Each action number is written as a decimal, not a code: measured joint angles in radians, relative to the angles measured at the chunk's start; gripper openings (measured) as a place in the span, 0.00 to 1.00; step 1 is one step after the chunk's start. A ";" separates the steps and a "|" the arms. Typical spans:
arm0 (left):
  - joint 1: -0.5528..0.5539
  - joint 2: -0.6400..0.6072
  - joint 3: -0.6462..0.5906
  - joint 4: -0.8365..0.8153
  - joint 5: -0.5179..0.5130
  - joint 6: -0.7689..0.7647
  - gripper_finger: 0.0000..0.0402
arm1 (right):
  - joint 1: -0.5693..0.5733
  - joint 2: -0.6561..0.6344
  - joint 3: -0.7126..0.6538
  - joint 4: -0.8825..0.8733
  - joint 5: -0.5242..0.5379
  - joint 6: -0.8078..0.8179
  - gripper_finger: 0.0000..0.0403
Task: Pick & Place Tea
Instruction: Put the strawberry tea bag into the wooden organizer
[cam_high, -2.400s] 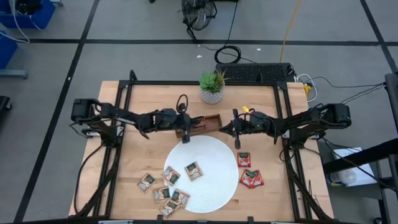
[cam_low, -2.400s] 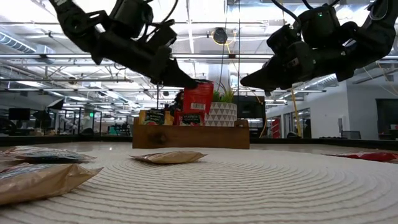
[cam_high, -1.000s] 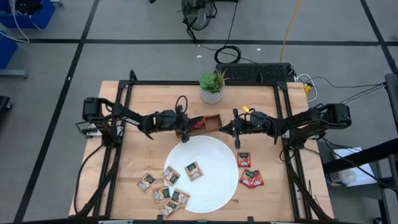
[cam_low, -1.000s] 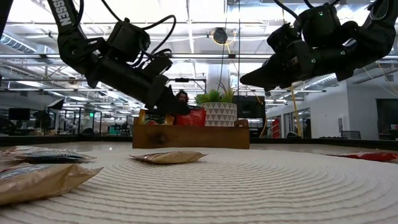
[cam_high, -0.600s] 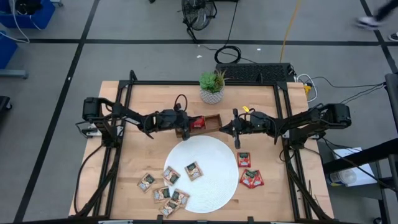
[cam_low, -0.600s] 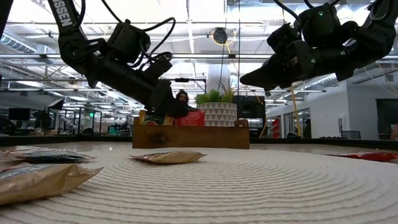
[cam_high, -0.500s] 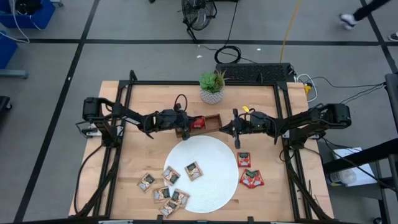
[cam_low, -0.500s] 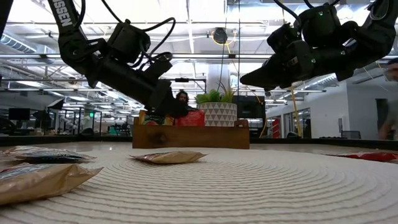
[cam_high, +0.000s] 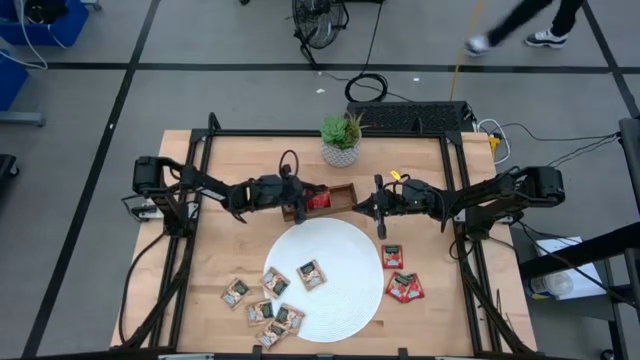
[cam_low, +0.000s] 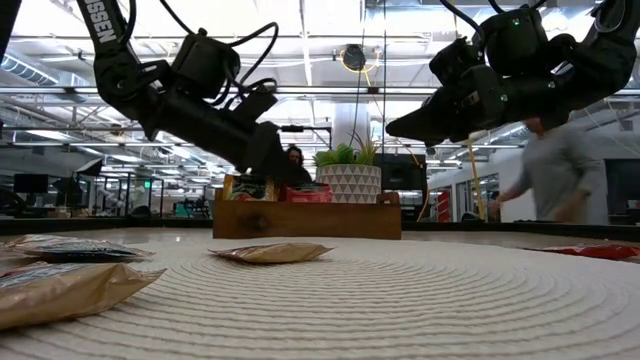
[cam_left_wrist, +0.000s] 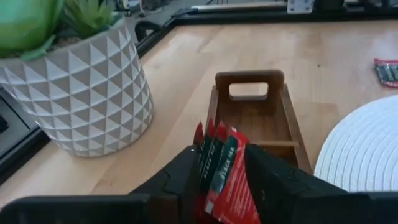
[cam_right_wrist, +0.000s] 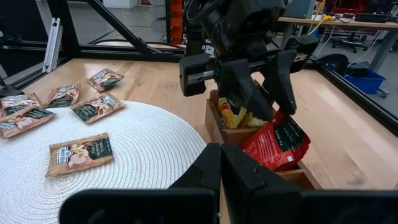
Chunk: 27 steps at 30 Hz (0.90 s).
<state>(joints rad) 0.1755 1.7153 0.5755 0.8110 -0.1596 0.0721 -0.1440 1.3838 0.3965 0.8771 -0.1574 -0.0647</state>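
A red tea sachet (cam_right_wrist: 277, 144) leans in the middle compartment of a wooden tray (cam_high: 325, 200) at frame centre, between the parted fingers of the left gripper (cam_high: 300, 198), which no longer pinch it. In the left wrist view the sachet stands among other red ones, the dark fingers (cam_left_wrist: 180, 177) flanking the stack with a narrow gap. Yellow sachets (cam_right_wrist: 239, 115) fill the neighbouring compartment.

The release looks nearly complete. A clean finish likely calls for opening a little wider and lifting straight up, so neither finger drags the sachet back out or tips the stack.

The right gripper (cam_high: 377, 207) hangs pinched shut and empty just right of the tray. More tan sachets (cam_high: 270, 303) lie scattered at lower left, some on a white woven placemat (cam_high: 340, 250), others on the bare wood; three red ones (cam_high: 400, 276) sit at the mat's right edge.

A potted succulent (cam_high: 341, 139) stands above the tray on the pale wooden table (cam_high: 230, 160). Beyond, grey floor, trailing cables, and a person (cam_low: 550, 175) passing at right in the low view.
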 joint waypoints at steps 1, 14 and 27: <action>0.000 0.000 0.000 0.009 0.000 0.000 0.36 | 0.000 0.000 0.000 0.000 0.000 0.000 0.00; -0.040 -0.002 0.017 -0.010 0.125 -0.045 0.40 | 0.000 0.000 0.000 -0.006 0.000 -0.001 0.00; -0.049 -0.002 0.576 -1.156 0.072 0.139 0.01 | 0.000 0.000 0.000 -0.006 0.000 -0.004 0.00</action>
<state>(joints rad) 0.1260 1.7138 1.1514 -0.3449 -0.0879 0.2115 -0.1440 1.3842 0.3965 0.8707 -0.1577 -0.0689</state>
